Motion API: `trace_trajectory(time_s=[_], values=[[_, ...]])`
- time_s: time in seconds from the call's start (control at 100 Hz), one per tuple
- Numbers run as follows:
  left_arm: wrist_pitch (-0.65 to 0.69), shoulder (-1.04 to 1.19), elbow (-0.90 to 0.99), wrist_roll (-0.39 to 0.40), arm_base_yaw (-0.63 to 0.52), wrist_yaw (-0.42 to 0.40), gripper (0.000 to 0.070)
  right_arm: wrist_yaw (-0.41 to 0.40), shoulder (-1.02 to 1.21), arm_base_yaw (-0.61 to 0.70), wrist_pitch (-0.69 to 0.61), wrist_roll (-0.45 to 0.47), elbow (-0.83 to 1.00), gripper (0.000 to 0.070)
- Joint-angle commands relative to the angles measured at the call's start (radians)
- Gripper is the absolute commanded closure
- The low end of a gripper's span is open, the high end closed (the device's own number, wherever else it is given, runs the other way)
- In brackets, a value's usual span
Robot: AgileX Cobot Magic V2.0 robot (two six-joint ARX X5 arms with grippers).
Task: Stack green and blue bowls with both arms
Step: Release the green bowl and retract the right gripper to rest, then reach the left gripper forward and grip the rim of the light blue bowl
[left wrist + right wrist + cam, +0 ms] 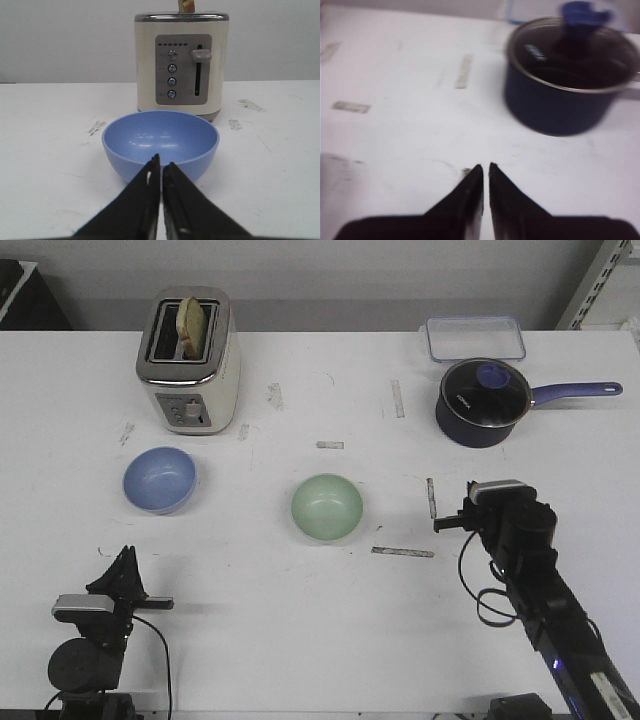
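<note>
The light blue bowl [159, 479] sits on the white table at the left, in front of the toaster. It fills the middle of the left wrist view [160, 142]. The pale green bowl [327, 506] sits upright near the table's middle. My left gripper [125, 562] is shut and empty, low near the front left edge, pointing at the blue bowl with a gap between them [161, 164]. My right gripper [447, 523] is shut and empty, raised right of the green bowl; in the right wrist view [485, 168] it faces the saucepan.
A cream toaster [188, 362] with a slice of bread stands at the back left. A dark blue saucepan [484, 403] with a glass lid and long handle sits at the back right, a clear lidded box [475, 338] behind it. Tape marks dot the table [403, 552].
</note>
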Motion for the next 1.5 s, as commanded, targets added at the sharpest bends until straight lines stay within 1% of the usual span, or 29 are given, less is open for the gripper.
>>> trace_trajectory(time_s=[0.0,0.1,0.29,0.37,0.42,0.72,0.98,1.22,1.42,1.49], values=[[0.015,-0.002,-0.021,-0.009,0.0,-0.003,0.0699,-0.002,-0.056,-0.019,0.047,-0.008,-0.064,0.0692],[0.015,-0.002,-0.021,-0.009,0.0,-0.003,0.0699,0.0,-0.169,-0.05,0.075,-0.008,-0.167,0.0692],[0.015,-0.002,-0.021,-0.009,0.0,-0.003,0.0699,0.0,-0.378,-0.057,0.058,-0.008,-0.301,0.0693],[0.015,-0.002,-0.021,-0.009,0.0,-0.002,0.0699,0.0,-0.453,-0.057,0.006,-0.008,-0.309,0.0692],[0.015,-0.002,-0.021,-0.009,0.0,-0.003,0.0699,-0.003,-0.488,-0.057,-0.004,-0.008,-0.309,0.0692],[0.015,-0.002,-0.021,-0.009,0.0,-0.003,0.0699,0.0,-0.669,-0.057,0.03,-0.008,-0.309,0.0693],[0.015,-0.002,-0.021,-0.009,0.0,-0.003,0.0699,0.0,-0.758,-0.057,0.058,-0.008,-0.309,0.0693],[0.016,-0.002,-0.021,-0.009,0.0,-0.003,0.0699,0.0,-0.774,-0.057,0.06,-0.008,-0.309,0.0693],[0.091,-0.002,-0.018,-0.009,0.0,-0.003,0.0699,0.0,-0.774,-0.057,0.06,-0.009,-0.309,0.0692],[0.068,-0.002,0.003,-0.008,0.0,-0.003,0.0699,0.0,-0.774,-0.057,0.06,-0.008,-0.309,0.0693]])
